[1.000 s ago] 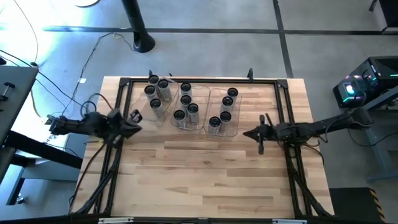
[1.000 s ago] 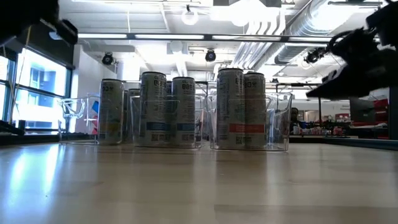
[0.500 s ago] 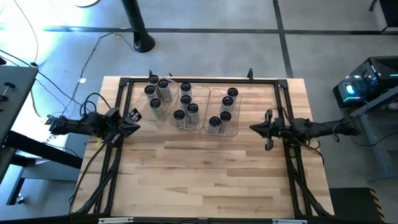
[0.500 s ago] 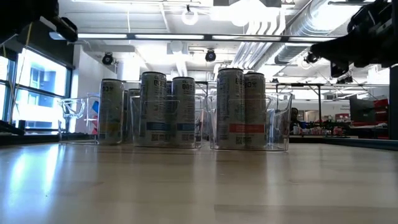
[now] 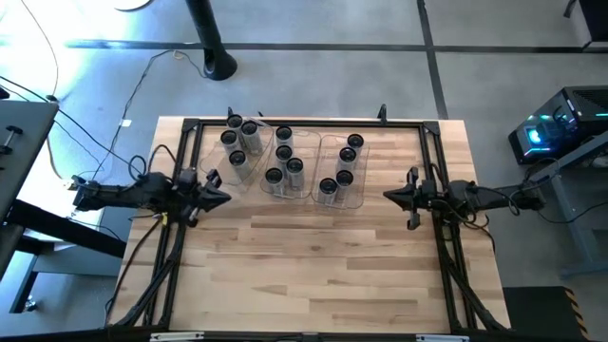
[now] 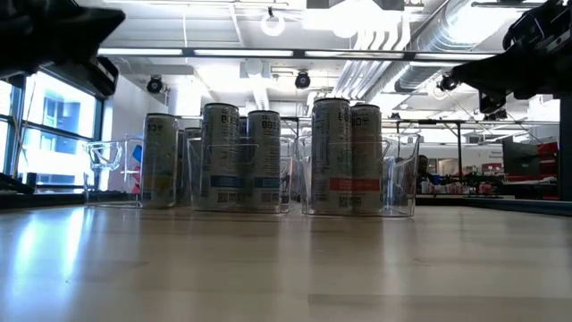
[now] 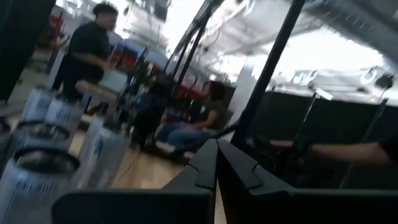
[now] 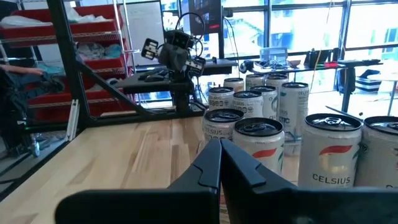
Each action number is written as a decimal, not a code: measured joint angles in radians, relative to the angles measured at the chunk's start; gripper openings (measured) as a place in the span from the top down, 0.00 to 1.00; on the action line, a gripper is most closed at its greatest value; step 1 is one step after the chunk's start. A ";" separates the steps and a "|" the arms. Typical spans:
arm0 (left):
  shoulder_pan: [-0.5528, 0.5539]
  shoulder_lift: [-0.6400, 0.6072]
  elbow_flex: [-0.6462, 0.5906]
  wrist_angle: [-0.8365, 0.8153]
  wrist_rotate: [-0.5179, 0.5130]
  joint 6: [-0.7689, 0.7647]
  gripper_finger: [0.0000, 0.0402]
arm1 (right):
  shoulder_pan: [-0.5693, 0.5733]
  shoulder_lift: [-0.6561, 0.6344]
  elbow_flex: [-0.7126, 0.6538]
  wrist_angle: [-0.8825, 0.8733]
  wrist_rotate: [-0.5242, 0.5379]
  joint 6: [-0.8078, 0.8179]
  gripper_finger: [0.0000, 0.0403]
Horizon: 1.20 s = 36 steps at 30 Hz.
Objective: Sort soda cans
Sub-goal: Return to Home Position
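Several soda cans [image 5: 284, 152] with dark tops stand upright in three clear bins [image 5: 313, 196] at the far middle of the table. In the low view the cans [image 6: 331, 156] form a row inside the clear walls. My left gripper [image 5: 218, 198] is shut and hovers over the table's left side, pointing right, just left of the left bin's cans [image 7: 59, 115]. My right gripper [image 5: 388, 197] is shut and hovers at the right side, pointing left toward the right bin's cans [image 8: 329, 149]. Neither touches anything.
A dark metal frame [image 5: 439, 161] runs around the table's far, left and right edges. The bare wooden top [image 5: 304, 266] spreads out on the near side of the bins. People [image 7: 90, 43] show in the room beyond the table.
My left gripper has reached toward the table's right and a little toward the near edge, closer to the left bin. My right gripper has drawn back a little toward the right edge and risen, then kept still. The cans have stayed put.
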 joint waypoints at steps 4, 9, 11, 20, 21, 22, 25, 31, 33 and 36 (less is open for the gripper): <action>0.000 0.000 0.000 -0.091 0.000 0.000 1.00 | 0.000 0.000 0.000 0.000 0.000 0.000 1.00; -0.001 0.000 0.000 -0.205 0.000 0.000 1.00 | 0.000 0.000 0.000 0.000 -0.001 0.000 1.00; -0.001 0.000 0.000 -0.239 0.000 0.000 1.00 | 0.000 0.000 0.000 0.000 -0.001 0.000 1.00; 0.000 0.000 0.000 -0.251 -0.002 0.000 1.00 | 0.000 0.000 0.000 0.000 -0.001 0.000 1.00; 0.000 0.000 0.000 -0.251 -0.002 0.000 1.00 | 0.000 0.000 0.000 0.000 -0.001 0.000 1.00; 0.000 0.000 0.000 -0.251 -0.002 0.000 1.00 | 0.000 0.000 0.000 0.000 -0.001 0.000 1.00; 0.000 0.000 0.000 -0.251 -0.003 0.000 1.00 | 0.001 0.000 0.000 0.001 -0.001 0.000 1.00; 0.000 0.000 0.000 -0.251 -0.003 0.000 1.00 | 0.001 0.007 0.000 0.001 -0.001 0.000 1.00; 0.000 0.000 0.000 -0.251 -0.003 0.000 1.00 | 0.001 0.006 0.000 0.001 -0.001 0.000 1.00; 0.000 0.000 0.000 -0.251 -0.003 0.000 1.00 | 0.001 0.007 0.000 0.001 -0.001 0.000 1.00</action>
